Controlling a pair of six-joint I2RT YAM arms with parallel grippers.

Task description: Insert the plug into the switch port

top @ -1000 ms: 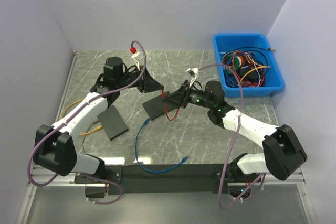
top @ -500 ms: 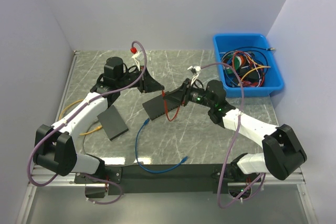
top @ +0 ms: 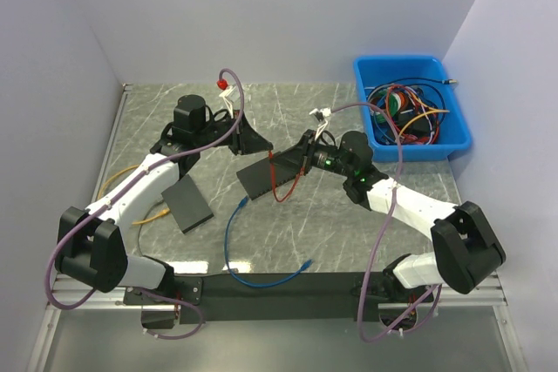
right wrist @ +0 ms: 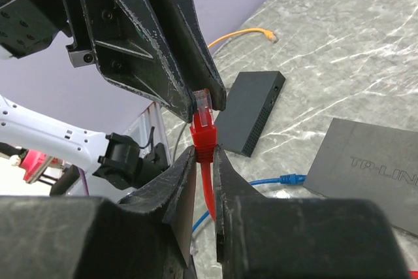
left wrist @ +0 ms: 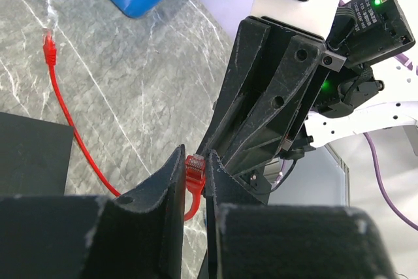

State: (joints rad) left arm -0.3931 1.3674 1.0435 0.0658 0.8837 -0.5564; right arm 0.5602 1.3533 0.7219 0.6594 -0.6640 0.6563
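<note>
Closest to us, the right gripper (right wrist: 204, 158) had just pinched in. A second before, its jaws stood clearly wider; now both fingers were pressed on the red boot of the red Ethernet cable's plug (right wrist: 203, 127). Right behind that, the left gripper (left wrist: 196, 158) was clamped on the same plug nearer its clear tip. So we had both arms holding one plug in mid-air above the table, which looked to us like a handover. The right arm would probably be the one taking it to the port.

Further back, the flat black TP-Link switch box (right wrist: 372, 174) lay on the grey marbled table (top: 349, 224). A thin blue cable (right wrist: 261, 182) lay beside it, with a second flat black box (right wrist: 251, 112) and an orange cable (right wrist: 245, 34) beyond. Farthest off sat the blue plastic bin (top: 397, 61) full of wires.

We could see a row of ports along one long edge of the TP-Link box, but which port takes the plug is unclear. The plug's latch side was hard to make out too, and from overhead the grip was too small to judge.
</note>
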